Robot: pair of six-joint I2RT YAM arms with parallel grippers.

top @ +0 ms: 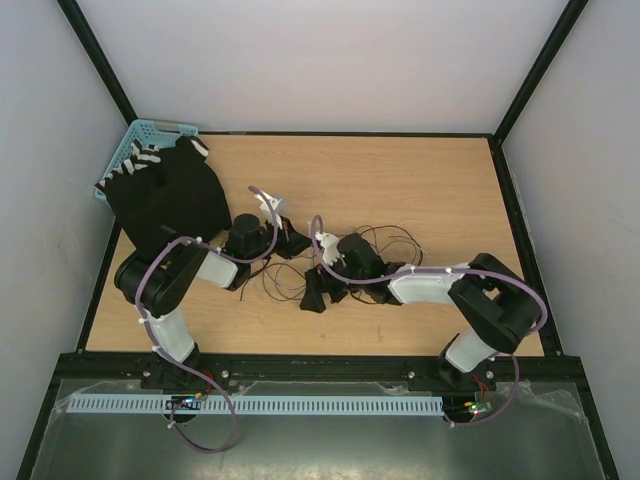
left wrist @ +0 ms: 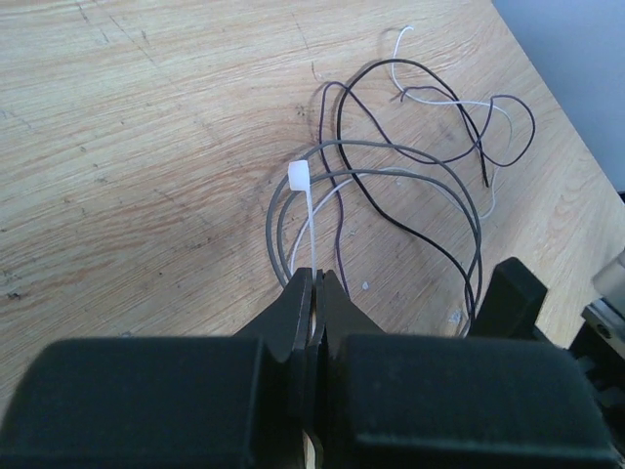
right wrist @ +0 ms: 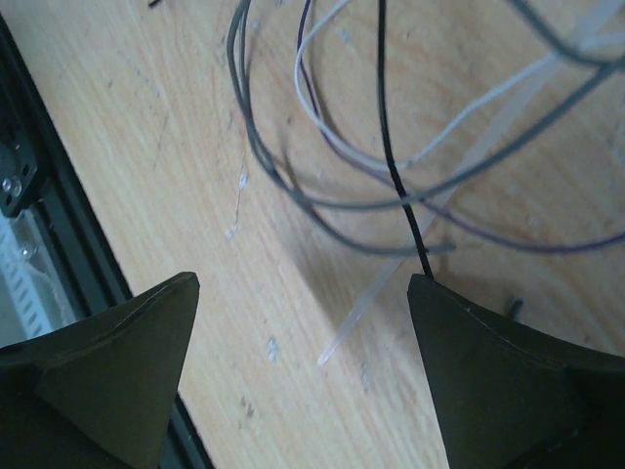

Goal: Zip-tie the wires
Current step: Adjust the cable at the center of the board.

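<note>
We pinch zip tie [left wrist: 300, 177] tight in left gripper [left wrist: 314, 281], likely to steer its head to wires [left wrist: 400, 166]. Right gripper [right wrist: 303, 288] wide open just over wires, likely ready to grab. Wires thin, curly: grey, black, purple, white. Loose heap, middle of table [left wrist: 127, 147], between both grippers.

table [left wrist: 146, 147]: pale wood grain is seen, matt, finely scratched and specked;
wires [right wrist: 387, 117]: a smooth, faintly glossy sheathing is shown;
zip tie [left wrist: 300, 177]: smooth, translucent white plastic;
left gripper [left wrist: 314, 278]: matt black plastic, slightly grainy;
right gripper [right wrist: 303, 283]: the same matt black plastic;
basket [top: 140, 135]: light blue plastic lattice;
cloth [top: 170, 195]: matt black fabric
</note>
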